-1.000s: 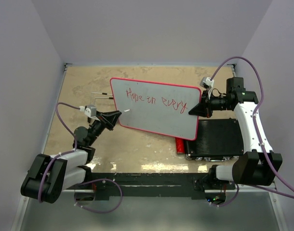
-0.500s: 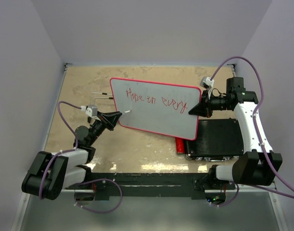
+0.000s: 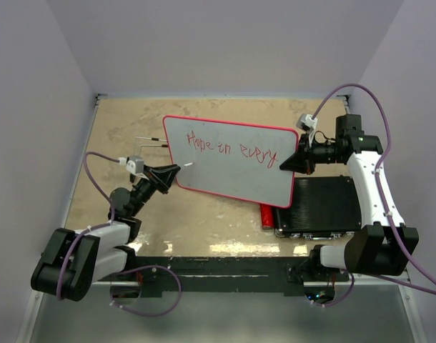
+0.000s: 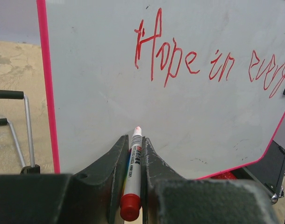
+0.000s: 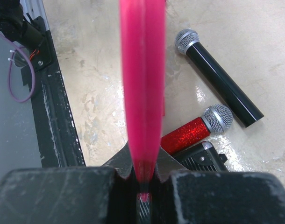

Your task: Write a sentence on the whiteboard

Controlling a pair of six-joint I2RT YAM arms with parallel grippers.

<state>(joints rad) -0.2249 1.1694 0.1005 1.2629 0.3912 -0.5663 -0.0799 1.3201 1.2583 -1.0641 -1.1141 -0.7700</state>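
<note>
The whiteboard [image 3: 232, 161], white with a thin red frame, is held up tilted above the table. My right gripper [image 3: 284, 163] is shut on its right edge, which runs as a pink strip [image 5: 142, 70] up from between the jaws of the right gripper [image 5: 142, 161]. The sentence [image 3: 232, 148] reads "Hope in every" in red, on one line [image 4: 208, 60]. My left gripper [image 3: 176, 170] is shut on a white marker [image 4: 132, 172] with a red end. The marker's tip [image 4: 138, 128] points at the board [image 4: 96, 93] below the "H"; contact is unclear.
A black ribbed case [image 3: 321, 207] lies under the board's right end. Beside it lie a red glitter microphone [image 5: 198, 130] and a black microphone [image 5: 222, 79]. Thin metal rods with black grips [image 4: 25, 116] stand left of the board. The arms' black base rail [image 3: 225, 268] runs along the near edge.
</note>
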